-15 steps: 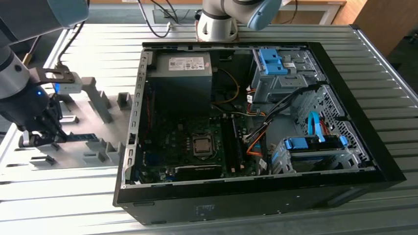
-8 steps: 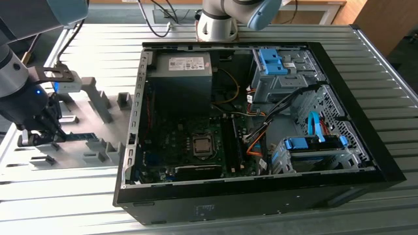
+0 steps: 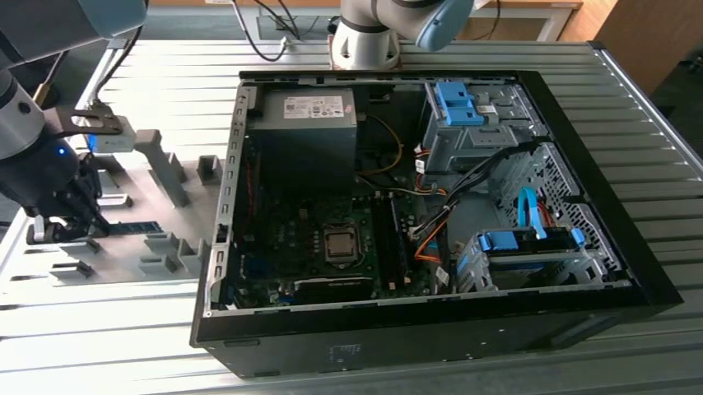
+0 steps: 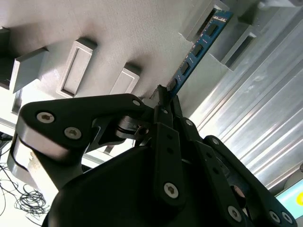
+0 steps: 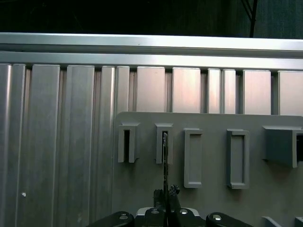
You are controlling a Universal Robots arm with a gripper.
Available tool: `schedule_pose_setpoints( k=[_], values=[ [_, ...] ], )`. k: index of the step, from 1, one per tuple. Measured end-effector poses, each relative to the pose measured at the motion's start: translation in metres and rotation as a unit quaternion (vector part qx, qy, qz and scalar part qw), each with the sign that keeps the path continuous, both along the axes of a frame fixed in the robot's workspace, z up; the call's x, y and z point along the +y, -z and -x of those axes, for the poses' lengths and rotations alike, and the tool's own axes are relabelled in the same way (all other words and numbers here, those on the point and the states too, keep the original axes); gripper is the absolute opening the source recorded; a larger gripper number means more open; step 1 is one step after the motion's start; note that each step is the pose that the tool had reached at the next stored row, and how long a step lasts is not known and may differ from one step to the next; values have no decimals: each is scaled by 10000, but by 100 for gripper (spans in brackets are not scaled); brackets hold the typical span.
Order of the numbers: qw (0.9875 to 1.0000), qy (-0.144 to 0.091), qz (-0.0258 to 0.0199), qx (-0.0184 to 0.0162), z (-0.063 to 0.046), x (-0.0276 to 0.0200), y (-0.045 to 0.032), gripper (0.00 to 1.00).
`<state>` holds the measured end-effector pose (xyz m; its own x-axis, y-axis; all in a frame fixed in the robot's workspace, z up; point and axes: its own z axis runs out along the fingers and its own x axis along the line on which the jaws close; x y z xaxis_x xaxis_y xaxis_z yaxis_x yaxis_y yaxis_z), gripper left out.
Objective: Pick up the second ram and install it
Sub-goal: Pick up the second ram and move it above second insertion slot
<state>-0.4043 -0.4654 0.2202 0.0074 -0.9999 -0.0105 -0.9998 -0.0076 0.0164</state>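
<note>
Hand [image 4: 164, 97] clamped shut on second ram [image 4: 198, 47].

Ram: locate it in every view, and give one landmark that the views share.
Exterior view: ram is held over the grey fixture plate at the exterior view's left, in the gripper.
Second wrist view: a blue-green strip running from the gripper's fingertips across the plate.
First wrist view: edge-on, a thin line from the gripper into a slotted block.
Shared landmark: the fixture plate.
</note>
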Motion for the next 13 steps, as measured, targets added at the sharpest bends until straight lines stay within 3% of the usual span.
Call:
schedule_pose_setpoints(
  k=[13],
  values=[
    [10000,0,24,0,0,4,-107,14]
  ],
)
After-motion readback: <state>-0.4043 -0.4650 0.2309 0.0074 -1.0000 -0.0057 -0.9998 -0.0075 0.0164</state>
